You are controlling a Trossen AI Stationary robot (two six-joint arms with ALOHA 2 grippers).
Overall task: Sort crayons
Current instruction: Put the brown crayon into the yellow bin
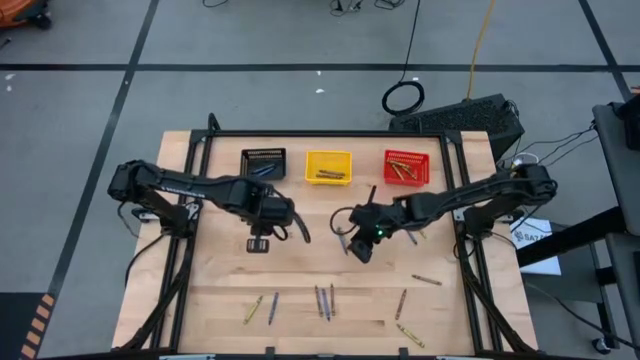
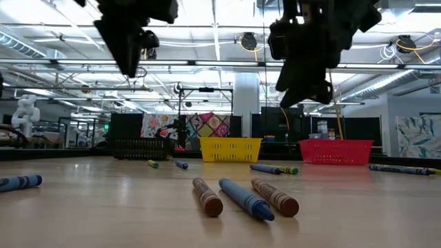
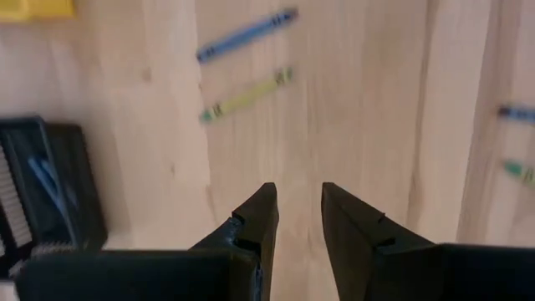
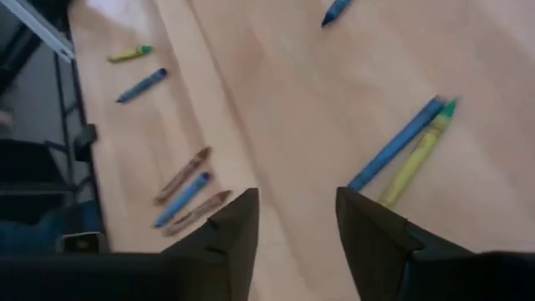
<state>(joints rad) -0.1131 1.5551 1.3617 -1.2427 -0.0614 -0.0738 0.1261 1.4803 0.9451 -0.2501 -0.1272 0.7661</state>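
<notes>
Blue, yellow-olive and brown crayons lie flat and scattered on the wooden table, most of them near its front edge (image 1: 325, 302). In the low view a brown, a blue and a brown crayon (image 2: 244, 198) lie side by side. My left gripper (image 1: 259, 243) hangs open and empty above the table's middle left; in its wrist view (image 3: 297, 213) a blue crayon (image 3: 247, 35) and a yellow crayon (image 3: 247, 94) lie ahead of it. My right gripper (image 1: 353, 246) hangs open and empty above the table's middle; in its wrist view (image 4: 297, 217) a blue and a yellow crayon (image 4: 399, 150) lie together just ahead.
Three small bins stand along the far edge: black (image 1: 264, 163) with blue crayons, yellow (image 1: 328, 166) and red (image 1: 405, 168), both with crayons inside. Single crayons lie at the right (image 1: 427, 280) and at the front right (image 1: 410, 335). A dark frame runs along the table's sides.
</notes>
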